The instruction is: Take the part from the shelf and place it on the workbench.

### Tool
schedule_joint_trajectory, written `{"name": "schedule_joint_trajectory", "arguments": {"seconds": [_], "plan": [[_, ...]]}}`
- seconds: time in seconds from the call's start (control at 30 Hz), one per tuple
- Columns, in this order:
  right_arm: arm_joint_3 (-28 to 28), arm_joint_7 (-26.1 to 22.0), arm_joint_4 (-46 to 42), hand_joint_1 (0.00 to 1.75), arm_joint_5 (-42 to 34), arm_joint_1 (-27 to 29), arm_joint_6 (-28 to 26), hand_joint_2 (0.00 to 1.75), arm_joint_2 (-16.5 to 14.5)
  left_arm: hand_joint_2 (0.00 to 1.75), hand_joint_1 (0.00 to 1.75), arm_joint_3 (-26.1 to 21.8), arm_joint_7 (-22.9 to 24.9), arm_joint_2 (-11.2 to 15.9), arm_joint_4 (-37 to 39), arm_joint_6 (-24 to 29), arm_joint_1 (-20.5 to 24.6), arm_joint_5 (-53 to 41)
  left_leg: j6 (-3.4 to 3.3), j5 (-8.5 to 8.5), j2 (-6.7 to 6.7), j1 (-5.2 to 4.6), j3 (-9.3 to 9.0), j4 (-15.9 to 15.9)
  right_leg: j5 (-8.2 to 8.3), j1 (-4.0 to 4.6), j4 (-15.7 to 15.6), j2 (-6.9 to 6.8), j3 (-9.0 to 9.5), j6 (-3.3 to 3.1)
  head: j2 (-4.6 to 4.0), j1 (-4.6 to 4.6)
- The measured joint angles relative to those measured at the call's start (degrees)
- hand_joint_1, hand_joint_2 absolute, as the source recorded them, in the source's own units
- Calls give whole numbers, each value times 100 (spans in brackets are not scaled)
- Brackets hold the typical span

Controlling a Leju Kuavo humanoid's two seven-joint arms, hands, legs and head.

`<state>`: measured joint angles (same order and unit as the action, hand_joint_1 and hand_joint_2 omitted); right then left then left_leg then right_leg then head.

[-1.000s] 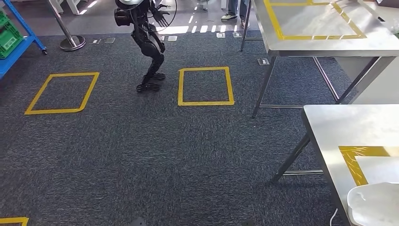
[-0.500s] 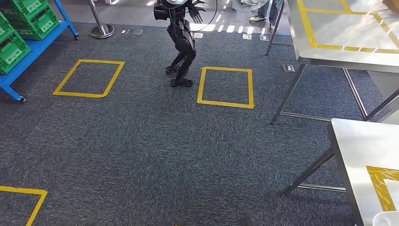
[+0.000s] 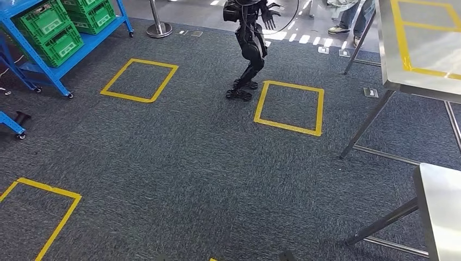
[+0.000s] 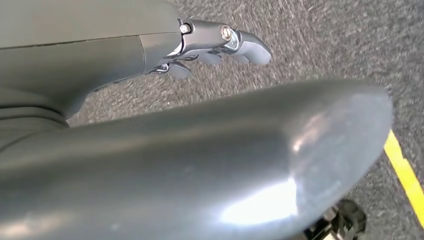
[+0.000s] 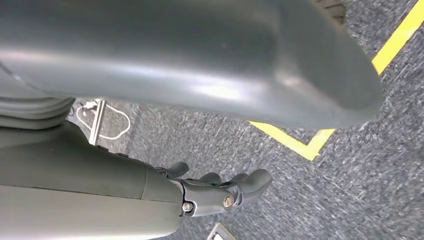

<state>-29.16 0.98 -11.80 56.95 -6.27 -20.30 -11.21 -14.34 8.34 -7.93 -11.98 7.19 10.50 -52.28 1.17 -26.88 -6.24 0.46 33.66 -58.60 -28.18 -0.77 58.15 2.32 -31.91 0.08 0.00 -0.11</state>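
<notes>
A shelf (image 3: 51,51) stands at the far left with crates (image 3: 46,30) on its tiers. Another robot (image 3: 249,49) stands far ahead at centre, between two floor squares: one (image 3: 139,80) to its left and one (image 3: 289,107) just right of its feet. A workbench (image 3: 418,46) stands at the far right, with a second table (image 3: 441,209) nearer, at the right edge.

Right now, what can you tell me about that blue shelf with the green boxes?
The blue shelf stands at the far left on the dark grey carpet, seen in the head view. Its frame looks like painted metal, with slim legs ending in small wheels. Green crates with slotted sides and white labels sit on it, on more than one level. A yellow taped square lies on the floor just beside it. What is inside the crates cannot be seen from here.
</notes>
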Motion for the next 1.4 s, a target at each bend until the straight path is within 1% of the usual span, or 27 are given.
{"name": "schedule_joint_trajectory", "arguments": {"seconds": [0.07,0.13,0.2,0.23,0.3,0.33,0.4,0.43,0.5,0.57,0.63,0.67,0.7,0.73,0.77,0.8,0.87,0.93,1.0,1.07,1.13,1.2,1.23,1.27,1.3,1.37,1.4], "plan": [[0,-2,0,0,10,4,-4,0,1,0,0,-18,-2,-9,5,-12,11,0,44,-169,253,1,129,-259,27,-4,-40,-124,12,-89,0,-41],[0,0,0,0,18,26,-8,0,5,0,0,-33,-2,-24,8,-19,37,8,68,-532,505,-1,439,-939,22,15,-47,-273,13,-136,0,-89],[0,2,0,0,25,40,-12,0,8,0,0,-60,-3,-39,13,-35,35,46,90,-742,559,5,706,-1531,13,32,-44,-433,11,-150,0,-98],[0,2,0,0,28,38,-12,0,8,0,0,-82,-7,-44,15,-45,25,72,93,-690,574,7,700,-1545,7,36,-43,-504,14,-151,0,-99],[0,2,0,0,43,30,-11,0,8,0,0,-131,-15,-45,17,-56,12,115,81,-349,679,6,363,-932,-9,39,-40,-634,35,-136,0,-104],[0,2,0,0,50,26,-11,0,8,0,0,-150,-17,-46,16,-56,16,128,52,-211,817,-11,151,-533,-23,50,-36,-689,49,-116,0,-109],[0,3,0,0,62,21,-11,0,8,0,0,-168,-20,-51,16,-56,29,143,-18,-85,1006,-40,-80,-49,-47,72,-27,-787,72,-58,0,-104],[0,3,0,0,64,17,-10,0,8,0,0,-181,-21,-51,16,-57,31,148,-56,-98,1022,-59,-81,-5,-54,79,-27,-833,82,-23,0,-99],[0,4,0,0,66,4,-8,0,7,0,0,-216,-23,-49,16,-60,22,153,-124,-67,886,-58,-74,23,-74,64,-26,-918,111,52,0,-93],[0,3,0,0,68,-5,-9,0,8,0,0,-246,-27,-53,16,-62,22,157,-196,-24,750,-30,-103,65,-243,36,195,-729,52,125,0,-76],[0,3,0,0,72,1,-3,0,10,0,0,-260,-30,-68,16,-65,32,161,-238,3,612,-9,-104,80,-610,16,859,-398,-243,171,0,-37],[0,4,0,0,73,10,2,0,11,0,0,-262,-29,-75,16,-66,31,162,-246,7,537,-9,-92,76,-781,15,1254,-311,-440,183,0,-21],[0,4,0,0,75,20,5,0,13,0,0,-263,-26,-83,17,-67,22,162,-249,9,461,-10,-84,71,-861,15,1530,-275,-588,186,0,-12],[0,5,0,0,78,25,6,0,15,0,0,-267,-22,-85,18,-67,7,162,-246,11,383,-10,-78,62,-826,16,1613,-260,-648,182,0,-8],[0,6,0,0,81,25,6,0,15,0,0,-274,-19,-87,19,-67,-8,162,-240,14,300,-9,-75,51,-672,13,1452,-240,-589,174,0,-5],[0,9,0,0,88,22,6,0,16,0,0,-284,-18,-91,20,-68,-19,169,-228,15,221,-5,-75,38,-449,6,1096,-192,-429,162,0,-4],[1,16,0,0,104,14,6,0,20,0,0,-302,-26,-101,20,-69,-25,188,-177,14,75,-4,-54,6,-130,-16,317,64,-75,138,0,1],[1,20,0,0,117,8,6,0,24,0,0,-312,-45,-106,20,-74,-30,207,-95,28,-35,-2,-14,1,-74,-11,17,202,44,100,0,1],[1,18,0,0,127,1,4,0,23,0,0,-328,-61,-101,22,-81,-49,214,-8,55,-99,12,22,23,-41,3,-5,81,37,23,0,-6],[0,11,0,0,134,-8,1,0,20,0,0,-345,-70,-97,25,-89,-56,214,40,-50,112,6,120,-135,-11,-4,-43,-50,40,-74,0,-42],[0,7,0,0,139,2,-3,0,21,0,0,-351,-84,-100,25,-104,-36,215,66,-401,440,-6,406,-751,-10,4,-60,-211,40,-137,0,-100],[0,6,0,0,143,20,-8,0,24,0,0,-357,-104,-106,25,-120,-30,217,96,-722,555,0,730,-1491,-19,24,-58,-390,39,-155,0,-124],[0,5,0,0,145,21,-9,0,25,0,0,-363,-113,-108,26,-125,-38,219,103,-742,572,3,780,-1639,-23,31,-57,-471,40,-158,0,-125],[0,5,0,0,146,17,-9,0,26,0,0,-374,-120,-109,27,-128,-47,223,103,-649,592,4,708,-1545,-27,34,-55,-545,45,-156,0,-127],[0,4,0,0,148,11,-9,0,26,0,0,-384,-128,-110,27,-132,-50,229,94,-478,637,3,526,-1228,-34,36,-53,-612,54,-149,0,-130],[0,3,-1,0,150,2,-9,0,26,0,0,-399,-159,-112,24,-146,-36,243,43,-174,885,-27,72,-397,-62,55,-40,-734,81,-113,0,-144],[0,3,-1,0,150,-1,-9,0,26,0,0,-402,-179,-115,21,-157,-24,246,7,-106,980,-45,-65,-124,-77,69,-34,-788,91,-87,0,-145]]}}
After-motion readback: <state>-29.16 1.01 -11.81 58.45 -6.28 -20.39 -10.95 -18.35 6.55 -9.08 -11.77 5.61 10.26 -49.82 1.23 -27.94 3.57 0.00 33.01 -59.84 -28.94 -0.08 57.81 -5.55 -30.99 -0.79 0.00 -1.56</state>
